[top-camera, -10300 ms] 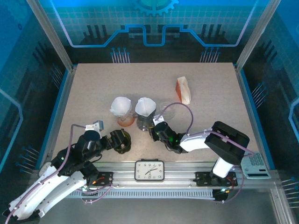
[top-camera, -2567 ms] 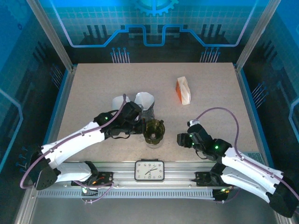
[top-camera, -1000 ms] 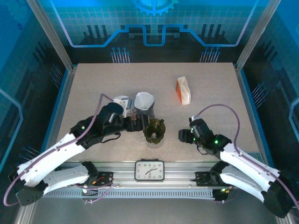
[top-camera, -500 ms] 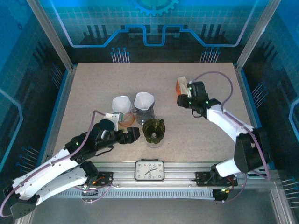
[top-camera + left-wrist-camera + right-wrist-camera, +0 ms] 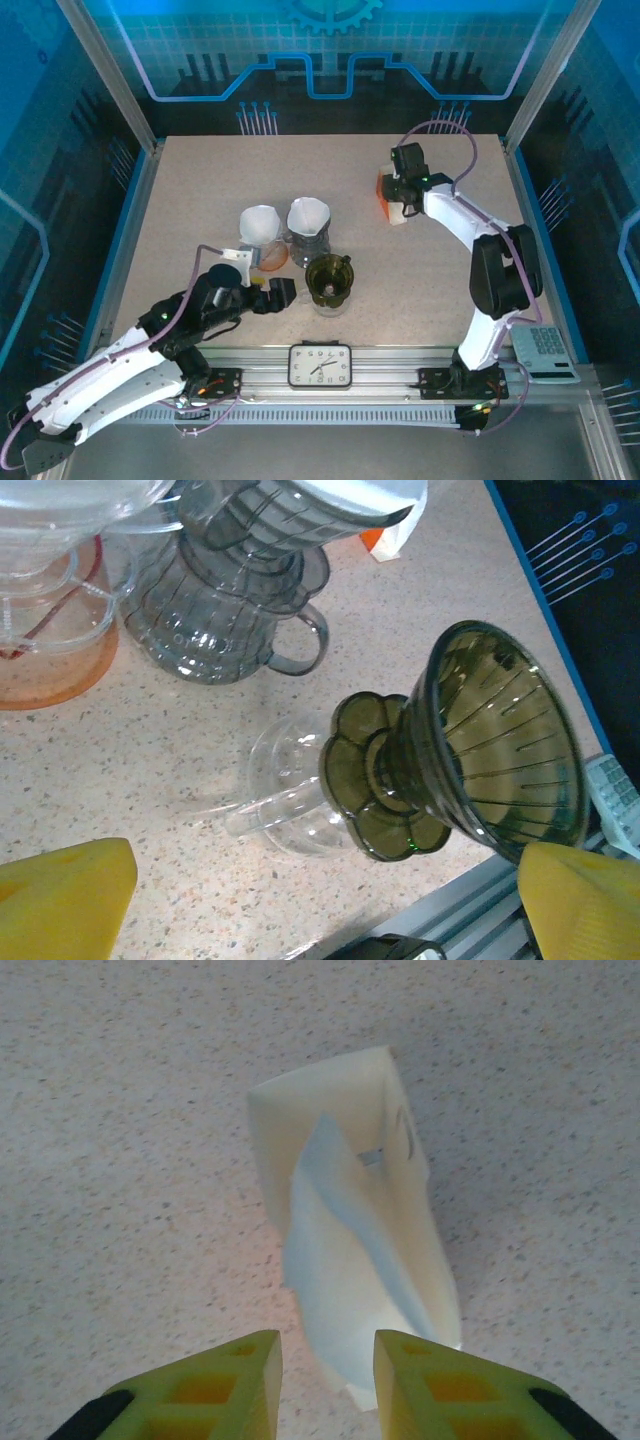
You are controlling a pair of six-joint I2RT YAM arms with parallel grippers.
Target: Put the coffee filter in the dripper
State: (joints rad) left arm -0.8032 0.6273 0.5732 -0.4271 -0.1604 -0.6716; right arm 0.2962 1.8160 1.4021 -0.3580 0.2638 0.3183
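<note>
left gripper (image 5: 320, 905): wide open, beside green dripper (image 5: 480, 750), tabletop's (image 5: 200, 190) near edge | right gripper (image 5: 328, 1380): narrow gap around coffee filter (image 5: 350, 1250) tip, toward far right corner

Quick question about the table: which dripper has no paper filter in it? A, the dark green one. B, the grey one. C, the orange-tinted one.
A: the dark green dripper shows bare ribbed walls inside, while the orange-tinted dripper and the grey dripper each carry a white filter.
</note>
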